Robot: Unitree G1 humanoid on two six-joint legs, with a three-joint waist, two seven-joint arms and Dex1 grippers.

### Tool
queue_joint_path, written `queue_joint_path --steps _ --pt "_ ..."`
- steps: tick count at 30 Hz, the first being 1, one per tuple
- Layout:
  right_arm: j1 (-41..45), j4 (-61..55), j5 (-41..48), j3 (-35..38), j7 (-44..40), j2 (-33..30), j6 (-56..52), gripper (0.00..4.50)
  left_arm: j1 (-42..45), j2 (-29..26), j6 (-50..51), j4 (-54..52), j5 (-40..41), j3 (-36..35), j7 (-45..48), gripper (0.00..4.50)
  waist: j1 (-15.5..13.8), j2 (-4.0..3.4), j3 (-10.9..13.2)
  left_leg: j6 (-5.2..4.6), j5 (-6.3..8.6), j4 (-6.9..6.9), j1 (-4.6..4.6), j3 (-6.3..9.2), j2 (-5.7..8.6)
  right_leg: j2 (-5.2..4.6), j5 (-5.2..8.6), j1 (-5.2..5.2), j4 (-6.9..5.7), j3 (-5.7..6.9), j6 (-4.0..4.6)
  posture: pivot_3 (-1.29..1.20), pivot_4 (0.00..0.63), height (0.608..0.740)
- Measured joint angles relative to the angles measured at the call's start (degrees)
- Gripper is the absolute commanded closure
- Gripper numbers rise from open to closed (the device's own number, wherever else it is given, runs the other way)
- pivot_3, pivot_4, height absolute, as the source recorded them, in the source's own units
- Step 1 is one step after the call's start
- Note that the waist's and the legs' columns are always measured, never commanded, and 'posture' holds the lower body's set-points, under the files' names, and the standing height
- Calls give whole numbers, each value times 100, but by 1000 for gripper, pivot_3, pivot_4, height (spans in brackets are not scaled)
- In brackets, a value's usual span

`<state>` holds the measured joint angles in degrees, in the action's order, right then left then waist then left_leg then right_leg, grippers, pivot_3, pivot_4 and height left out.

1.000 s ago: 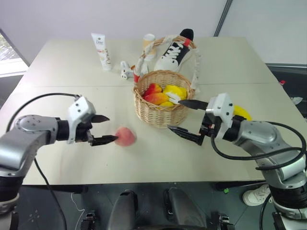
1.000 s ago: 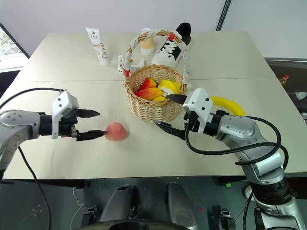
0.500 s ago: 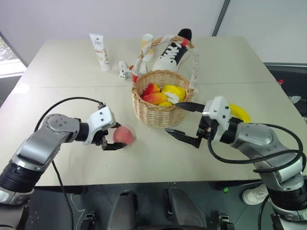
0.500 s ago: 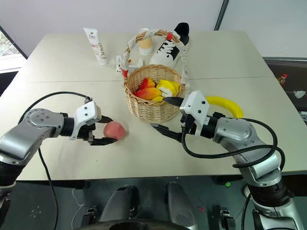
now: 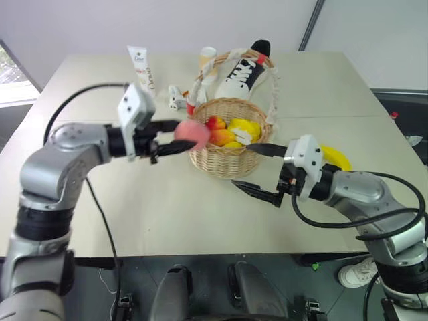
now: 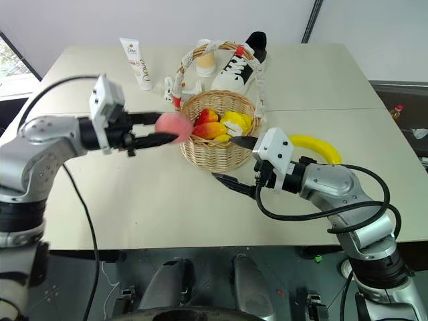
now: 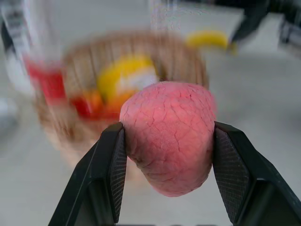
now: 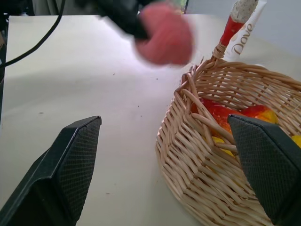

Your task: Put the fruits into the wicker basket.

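Moved: peach is off the counter now; a sec ago it lay in front of the basket w/ the left tool's jaws spread beside it. Left arm has swung up and toward the basket since; right arm hasn't shifted.
Left tool: clamped on the peach, one black finger each side (clear in left wrist view). Grip looks centred, fruit bulges past the fingertips.
Peach pos: in the air, just at the basket's left rim, about rim height or a bit above; can't tell if it's past the edge yet.
Wicker basket: mid-counter, already has red-yellow mango-like fruit and yellow pieces inside. Tall cloth-wrapped handle arches over it.
Your step: carry the peach over the opening, then drop. Keep it above the rim as you go in; clipping the weave could shove the light basket. Come in under/clear of the handle arch. Let go only once the peach is over the middle, low enough that it won't bounce out.
Right tool: jaws spread wide, nothing in them, hovering close in front of the basket's right side. Leave it parked so it doesn't cross the left arm's path.
Banana: on the counter behind the right wrist, partly hidden; prob. next for the right arm.
Far side: white tube and sneaker, not part of the job.
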<state>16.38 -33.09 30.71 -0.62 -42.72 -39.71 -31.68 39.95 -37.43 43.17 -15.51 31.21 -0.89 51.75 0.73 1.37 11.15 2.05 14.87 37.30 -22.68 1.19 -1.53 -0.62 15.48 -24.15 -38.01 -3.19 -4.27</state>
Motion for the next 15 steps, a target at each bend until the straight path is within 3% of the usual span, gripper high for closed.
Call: queue_joint_path --steps 7,11,12,15 --pt "-110 135 -121 324 8 -152 23 0 645 933 -702 743 -1295 1318 -826 2125 67 0 -1 0 0 -8 11 -2 1 6 0 -3 -7 -9 2 0 150 740" --pt "-360 130 -181 521 67 -215 22 0 670 1034 -794 1079 -1449 1358 -799 325 59 -1 -1 -1 0 -9 14 -2 -2 9 0 -3 -10 -8 2 0 150 740" --pt "-455 134 -235 602 90 -265 21 0 676 1050 -840 1096 -1458 1358 -783 97 37 -1 -1 -1 0 -8 12 -2 0 7 0 -3 -10 -8 2 0 150 740" --pt "-685 321 -483 878 200 -508 33 0 700 1057 -983 1164 -1574 1353 -771 97 7 0 -1 -1 0 -4 8 -5 5 0 0 -1 -7 -8 1 0 150 740"
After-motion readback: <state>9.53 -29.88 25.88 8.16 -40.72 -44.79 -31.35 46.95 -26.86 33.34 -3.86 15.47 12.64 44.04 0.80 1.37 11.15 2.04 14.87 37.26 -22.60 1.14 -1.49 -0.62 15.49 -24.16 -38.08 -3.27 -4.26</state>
